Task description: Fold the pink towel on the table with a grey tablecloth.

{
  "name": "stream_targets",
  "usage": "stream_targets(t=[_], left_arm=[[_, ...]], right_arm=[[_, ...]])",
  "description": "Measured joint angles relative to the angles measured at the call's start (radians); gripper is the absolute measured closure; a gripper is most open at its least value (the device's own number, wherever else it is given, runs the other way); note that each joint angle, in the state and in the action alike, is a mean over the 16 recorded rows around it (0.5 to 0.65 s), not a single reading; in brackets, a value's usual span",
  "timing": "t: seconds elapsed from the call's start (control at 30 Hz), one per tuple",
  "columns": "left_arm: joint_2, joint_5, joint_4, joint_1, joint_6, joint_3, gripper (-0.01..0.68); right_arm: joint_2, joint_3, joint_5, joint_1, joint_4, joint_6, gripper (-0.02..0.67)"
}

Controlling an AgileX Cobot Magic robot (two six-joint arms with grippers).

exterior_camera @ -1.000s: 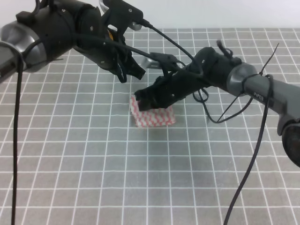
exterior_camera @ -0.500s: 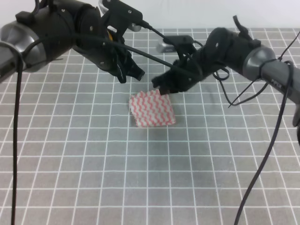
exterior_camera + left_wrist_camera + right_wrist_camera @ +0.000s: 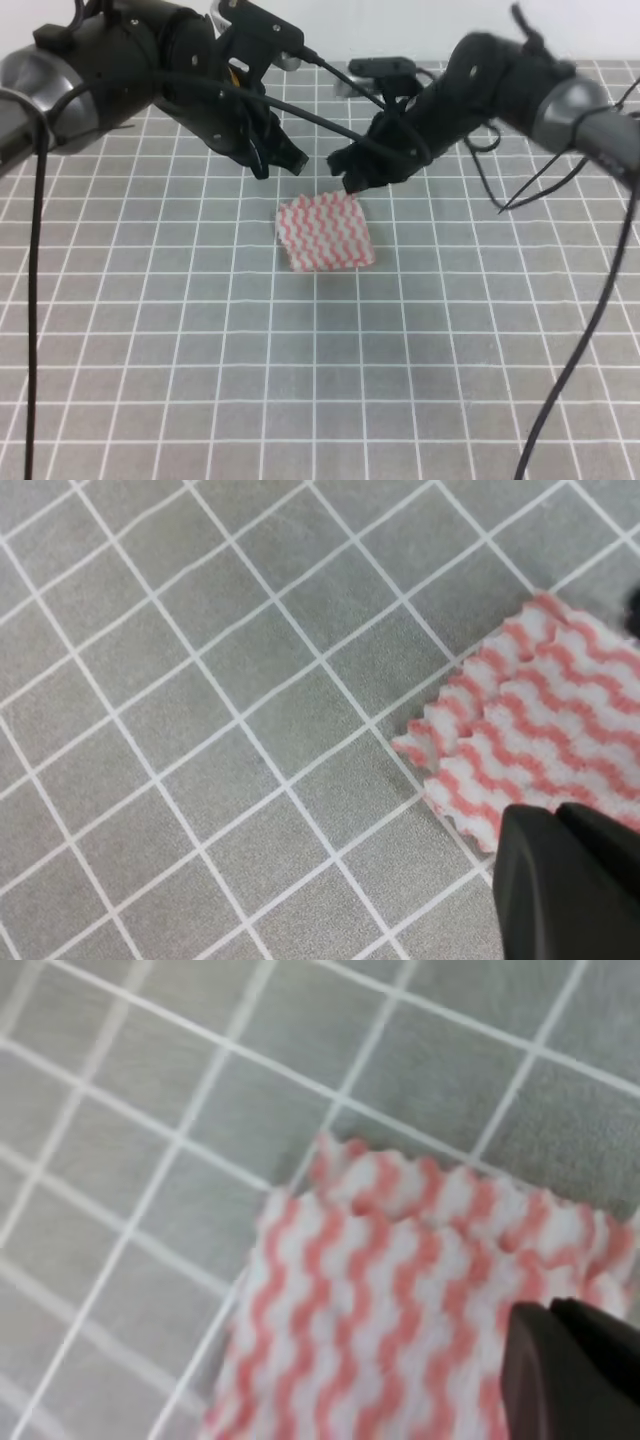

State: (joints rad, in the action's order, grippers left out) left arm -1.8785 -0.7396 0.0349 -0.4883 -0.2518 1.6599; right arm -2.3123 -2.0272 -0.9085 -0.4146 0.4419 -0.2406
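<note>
Right gripper (image 3: 350, 178) has lifted off the pink towel (image 3: 325, 232) and pulled back toward upper right since a second ago; towel unchanged, lying as a small folded square at frame centre on the table with a grey tablecloth (image 3: 200, 380). Left gripper (image 3: 280, 160) hangs just above-left of the towel's top edge, right gripper just above its top-right corner, slightly nearer. Towel sits below both. Can't tell whether either gripper's fingers are apart or together.

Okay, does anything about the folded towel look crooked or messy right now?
Slightly. The pink towel lies flat but turned at an angle to the white grid lines of the table with a grey tablecloth. In the right wrist view the layers do not line up: one scalloped edge peeks out past the other. No damage shows.
</note>
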Motion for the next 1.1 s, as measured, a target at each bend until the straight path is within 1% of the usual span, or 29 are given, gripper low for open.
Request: stream_targets(t=[0.33,0.57,0.77,0.93,1.1], left_arm=[[0.0,0.003,0.001,0.0,0.0,0.0,0.674],[0.01,0.01,0.015,0.0,0.001,0.0,0.674],[0.072,0.03,0.034,0.0,0.006,-0.011,0.674],[0.189,0.077,0.037,0.0,0.02,-0.079,0.674],[0.38,0.151,0.002,0.0,0.041,-0.227,0.674]], right_arm=[[0.03,0.103,-0.04,-0.032,-0.015,-0.016,0.665],[0.077,0.172,0.033,-0.051,-0.027,-0.022,0.665],[0.184,0.186,0.101,-0.049,-0.048,-0.024,0.665],[0.321,0.228,0.187,-0.044,-0.066,-0.025,0.665],[0.491,0.343,0.304,-0.039,-0.04,-0.043,0.665]])
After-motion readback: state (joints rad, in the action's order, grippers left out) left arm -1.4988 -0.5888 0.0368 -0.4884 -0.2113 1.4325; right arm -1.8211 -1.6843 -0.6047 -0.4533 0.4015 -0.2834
